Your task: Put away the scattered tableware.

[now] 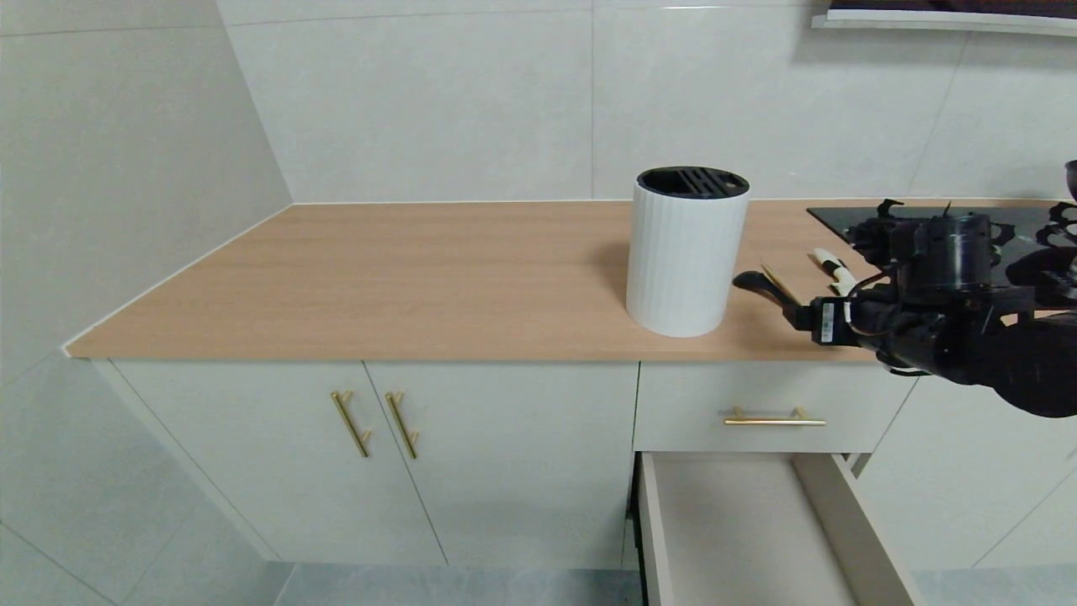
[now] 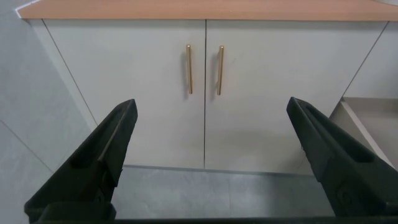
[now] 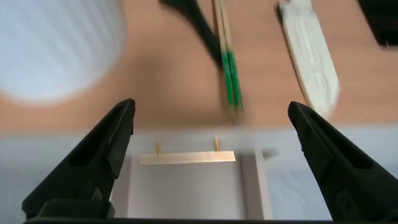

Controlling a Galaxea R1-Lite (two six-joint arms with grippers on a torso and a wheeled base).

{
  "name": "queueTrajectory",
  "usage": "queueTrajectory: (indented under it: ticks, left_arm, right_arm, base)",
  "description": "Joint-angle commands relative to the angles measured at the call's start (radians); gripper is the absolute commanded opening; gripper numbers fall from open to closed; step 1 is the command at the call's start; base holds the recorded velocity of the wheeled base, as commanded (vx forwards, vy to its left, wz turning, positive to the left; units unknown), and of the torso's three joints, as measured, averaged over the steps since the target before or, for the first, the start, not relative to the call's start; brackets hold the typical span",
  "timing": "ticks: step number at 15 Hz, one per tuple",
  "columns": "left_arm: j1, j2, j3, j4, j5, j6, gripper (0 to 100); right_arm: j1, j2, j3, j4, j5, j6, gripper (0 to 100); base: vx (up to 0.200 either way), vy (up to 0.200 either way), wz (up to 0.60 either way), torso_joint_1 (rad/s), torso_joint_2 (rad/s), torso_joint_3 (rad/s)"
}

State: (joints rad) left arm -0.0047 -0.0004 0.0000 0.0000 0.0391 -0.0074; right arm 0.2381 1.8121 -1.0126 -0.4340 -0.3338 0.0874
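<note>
— Where is the tableware?
— The green-tipped wooden chopsticks [image 3: 225, 62], a white knife [image 3: 309, 53] and a black spoon [image 3: 196, 25] are laid on the wooden table [image 1: 421, 278], beside the white ribbed holder [image 1: 686, 252].
— Claws?
— The right claw [image 3: 211, 109] and left claw [image 2: 211, 106] are spread wide, nothing gripped

My right arm [image 1: 951, 332] hung over the front right part of the wooden counter [image 1: 379, 278]. It was close to a black utensil [image 1: 751, 281], chopsticks [image 1: 778, 284] and a white knife [image 1: 833, 268], all lying right of the white ribbed holder [image 1: 686, 252]. Below them the lower drawer [image 1: 732, 530] stood pulled out beneath a shut drawer [image 1: 757, 404].
</note>
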Motion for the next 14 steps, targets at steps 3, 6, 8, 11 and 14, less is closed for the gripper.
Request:
queueTrajectory:
  ticks: [3, 6, 8, 11, 14]
  left_arm:
    - [0.0, 0.0, 0.0, 0.0, 0.001, 0.0, 100]
    - [0.0, 0.0, 0.0, -0.002, 0.001, 0.0, 100]
    - [0.0, 0.0, 0.0, -0.002, 0.001, 0.0, 100]
    - [0.0, 0.0, 0.0, -0.002, 0.001, 0.0, 100]
    - [0.0, 0.0, 0.0, 0.0, 0.001, 0.0, 100]
  right_arm:
    - [-0.017, 0.082, -0.006, -0.003, -0.001, 0.002, 100]
    - [-0.028, 0.095, -0.008, -0.015, -0.002, 0.002, 100]
    - [-0.034, 0.095, -0.008, -0.017, -0.002, 0.002, 100]
    - [-0.048, 0.093, -0.008, -0.022, -0.002, 0.0, 100]
    - [-0.049, 0.096, -0.008, -0.022, -0.002, 0.0, 100]
  base:
    - [0.0, 0.0, 0.0, 0.0, 0.0, 0.0]
    - [0.0, 0.0, 0.0, 0.0, 0.0, 0.0]
    - [0.0, 0.0, 0.0, 0.0, 0.0, 0.0]
    - [0.0, 0.0, 0.0, 0.0, 0.0, 0.0]
    - [0.0, 0.0, 0.0, 0.0, 0.0, 0.0]
